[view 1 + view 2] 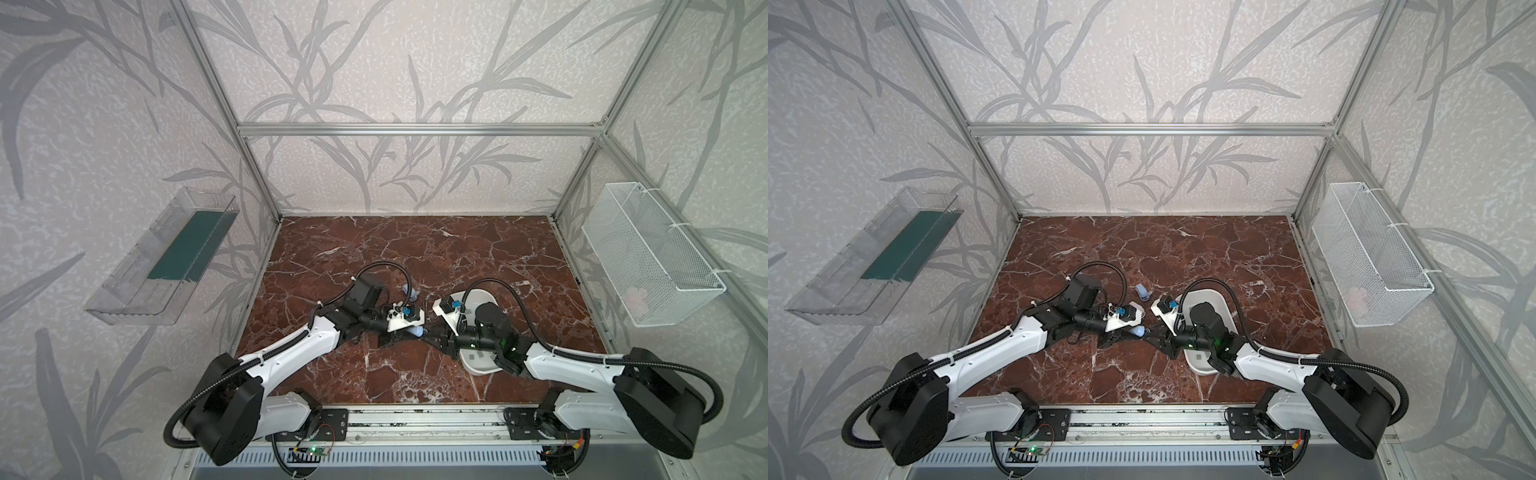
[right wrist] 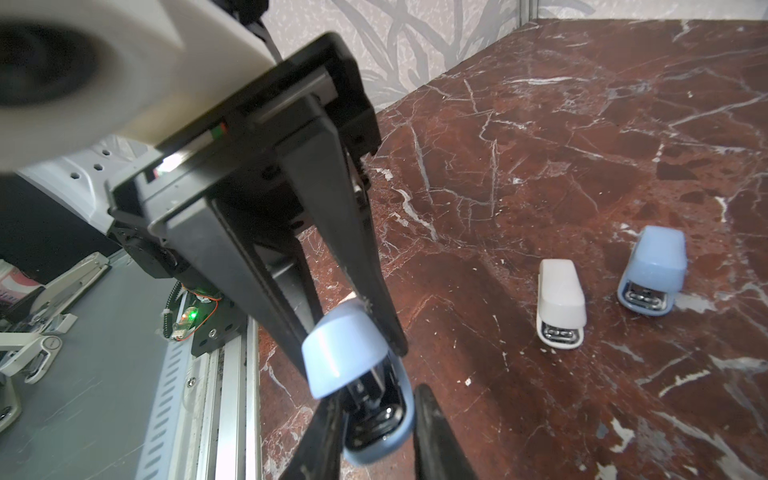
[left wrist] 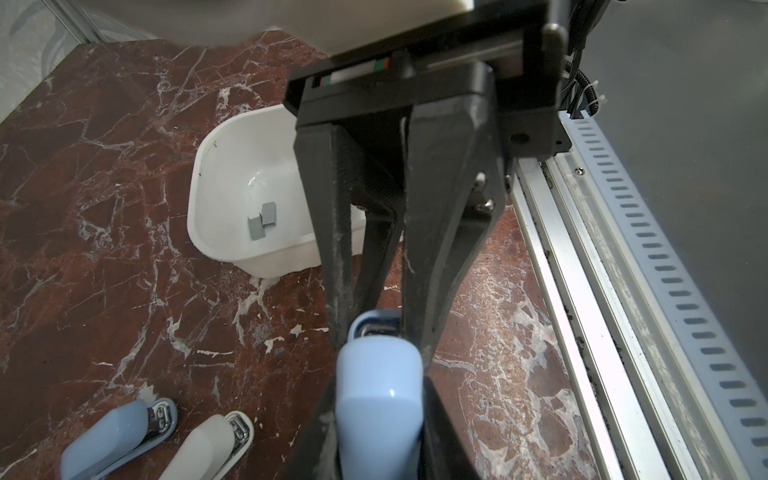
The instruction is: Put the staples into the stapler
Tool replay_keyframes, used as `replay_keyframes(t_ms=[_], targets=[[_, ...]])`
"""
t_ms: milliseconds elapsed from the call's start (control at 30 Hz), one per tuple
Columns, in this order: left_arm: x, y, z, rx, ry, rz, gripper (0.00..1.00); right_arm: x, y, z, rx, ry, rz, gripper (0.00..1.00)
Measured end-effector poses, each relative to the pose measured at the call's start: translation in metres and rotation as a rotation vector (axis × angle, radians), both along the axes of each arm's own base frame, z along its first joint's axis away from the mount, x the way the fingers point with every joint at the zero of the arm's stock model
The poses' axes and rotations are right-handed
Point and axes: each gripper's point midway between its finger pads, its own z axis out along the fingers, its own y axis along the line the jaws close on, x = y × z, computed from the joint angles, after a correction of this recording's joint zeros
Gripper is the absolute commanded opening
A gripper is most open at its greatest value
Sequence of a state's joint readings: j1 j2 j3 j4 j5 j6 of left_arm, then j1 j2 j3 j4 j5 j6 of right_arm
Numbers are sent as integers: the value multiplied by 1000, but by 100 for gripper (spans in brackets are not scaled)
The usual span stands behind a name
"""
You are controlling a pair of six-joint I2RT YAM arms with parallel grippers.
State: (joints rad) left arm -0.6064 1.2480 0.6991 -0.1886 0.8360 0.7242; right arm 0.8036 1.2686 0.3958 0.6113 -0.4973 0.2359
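The left pincer (image 2: 376, 395) is clamping the base of a light blue stapler (image 3: 378, 399), its two dark fingers pressing in from either side. The right pincer (image 3: 380, 332) is meeting it from the opposite direction, and its long fingers are closing tight on the sides of the same stapler's cap (the cap is tilting up off the base, so a black channel is showing beneath it in the right wrist view). Together they are holding the stapler over the red-brown marble bench (image 1: 374, 249), near its middle.

The staples (image 3: 262, 220) are lying in a white tray (image 3: 257, 259) on the bench, under the right arm. Two short grey strips are showing just beside each other at one end, while the arm is hiding much of the tray floor in both top views.

Farther back on the bench, a white stapler (image 2: 561, 299) and a second light blue stapler (image 2: 652, 266) are lying near each other but apart. A white wire basket (image 1: 648, 257) is hanging on the right wall, and a clear plastic shelf (image 1: 158, 257) on the left.
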Motion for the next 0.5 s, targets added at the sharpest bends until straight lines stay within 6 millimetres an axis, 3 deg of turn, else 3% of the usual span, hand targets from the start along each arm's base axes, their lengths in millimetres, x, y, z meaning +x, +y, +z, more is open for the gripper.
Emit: replay_keyframes(t_ms=[333,500], targets=[[-2,11,3,-14,-18,27,0,1,8,-2,29,-3,8,0],[-3,16,6,-47,-23,36,0,0,11,-2,61,-15,11,0]])
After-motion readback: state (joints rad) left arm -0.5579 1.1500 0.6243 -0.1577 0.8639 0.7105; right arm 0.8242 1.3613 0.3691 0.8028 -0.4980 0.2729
